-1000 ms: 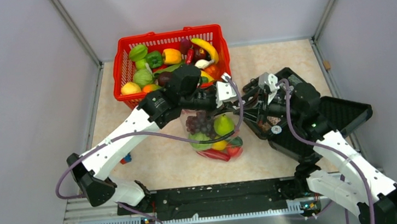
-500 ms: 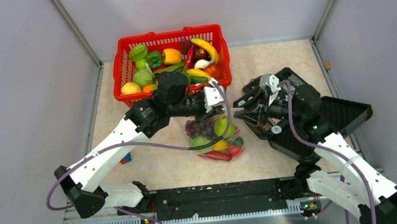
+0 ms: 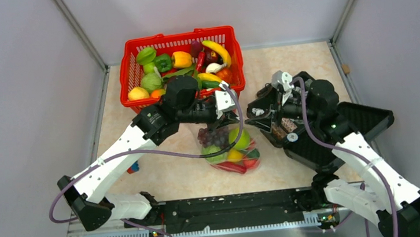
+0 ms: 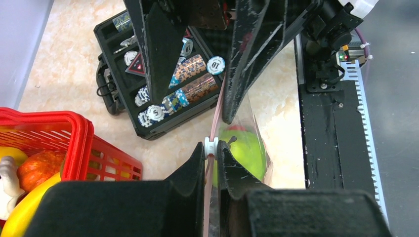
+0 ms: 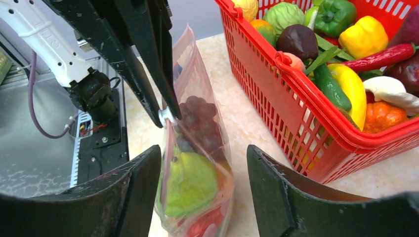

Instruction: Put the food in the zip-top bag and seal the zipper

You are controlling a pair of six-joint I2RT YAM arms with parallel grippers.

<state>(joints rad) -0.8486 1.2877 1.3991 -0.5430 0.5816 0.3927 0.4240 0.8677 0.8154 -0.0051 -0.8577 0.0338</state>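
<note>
- Top external view: the zip-top bag (image 3: 250,149) sits near the middle of the worktop (image 3: 160,172), with its mouth edge turned toward 12 o'clock under the left arm's wrist.
- A red basket (image 3: 179,38) full of toy produce stands at 11 o'clock from the bag. An open black case (image 3: 365,122) lies at 3 o'clock, under the right arm.
- The food shows through the plastic. Purple grapes (image 3: 211,134) are at 10 o'clock and a green pear (image 3: 240,138) at 2 o'clock. A yellow lemon (image 3: 234,154) is in the middle, a green cabbage (image 3: 213,152) at 8 o'clock, and red pieces (image 3: 236,165) at 6 o'clock.
- Left wrist view: the left jaws are pinched together on the zipper (image 4: 216,121), one jaw on each side of a small white slider (image 4: 211,146). The pink strip runs straight away from it toward 12 o'clock.
- The pear sits just behind the plastic at 3 o'clock of the slider.
- Right wrist view: the right jaws stand wide apart and hold nothing — the bag hangs upright in the gap between them.
- The bag is clear of the jaw at 3 o'clock. I cannot tell whether it brushes the jaw at 9 o'clock.
- In that same view the grapes lie above the pear, and the basket wall rises at 2 o'clock — near the bag but not touching it.
</note>
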